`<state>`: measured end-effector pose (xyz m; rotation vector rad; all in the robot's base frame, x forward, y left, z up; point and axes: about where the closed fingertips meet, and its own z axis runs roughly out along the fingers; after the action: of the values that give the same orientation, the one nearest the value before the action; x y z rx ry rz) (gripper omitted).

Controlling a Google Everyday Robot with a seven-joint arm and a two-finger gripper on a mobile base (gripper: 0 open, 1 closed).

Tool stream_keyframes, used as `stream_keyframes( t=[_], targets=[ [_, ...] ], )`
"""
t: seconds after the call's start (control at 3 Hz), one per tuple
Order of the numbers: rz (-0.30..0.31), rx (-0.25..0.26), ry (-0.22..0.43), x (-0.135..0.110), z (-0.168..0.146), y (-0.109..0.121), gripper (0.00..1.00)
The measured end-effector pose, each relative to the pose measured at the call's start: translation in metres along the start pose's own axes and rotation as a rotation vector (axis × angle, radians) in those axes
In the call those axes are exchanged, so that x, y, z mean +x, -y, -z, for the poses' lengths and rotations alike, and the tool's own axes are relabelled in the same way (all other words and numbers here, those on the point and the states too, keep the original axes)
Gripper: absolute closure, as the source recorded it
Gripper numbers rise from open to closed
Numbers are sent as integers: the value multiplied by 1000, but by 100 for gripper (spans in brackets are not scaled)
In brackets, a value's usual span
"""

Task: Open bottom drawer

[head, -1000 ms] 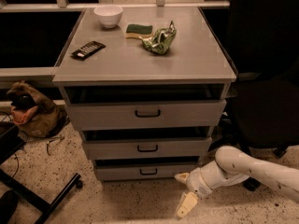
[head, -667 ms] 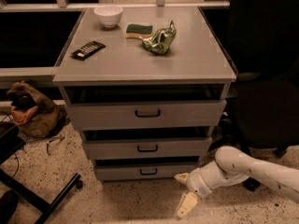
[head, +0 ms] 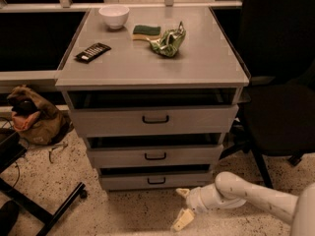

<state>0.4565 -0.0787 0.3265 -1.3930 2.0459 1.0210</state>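
Note:
The grey cabinet has three drawers. The bottom drawer (head: 155,181) is the lowest, a plain grey front with a small dark loop handle (head: 156,181) at its centre. It sits under the middle drawer (head: 155,157), with a dark gap between them. My gripper (head: 182,206) is low near the floor, to the right of and below the bottom drawer's handle, apart from it. Its two pale fingers (head: 183,220) are spread apart and hold nothing. The white arm (head: 251,195) comes in from the lower right.
The top drawer (head: 155,119) stands above. On the cabinet top (head: 197,68) are a white bowl (head: 114,15), a sponge (head: 146,31), a green bag (head: 168,41) and a remote (head: 93,52). A black office chair (head: 280,107) stands right; a brown bag (head: 32,116) and chair base (head: 44,210) lie left.

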Motion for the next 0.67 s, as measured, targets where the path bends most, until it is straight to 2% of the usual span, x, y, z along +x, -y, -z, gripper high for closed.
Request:
stream_keyframes(
  t=[0.33,0.67],
  targets=[
    [15,83,62,26,-65,49,0],
    [16,83,61,25,-65,49,0]
  ],
)
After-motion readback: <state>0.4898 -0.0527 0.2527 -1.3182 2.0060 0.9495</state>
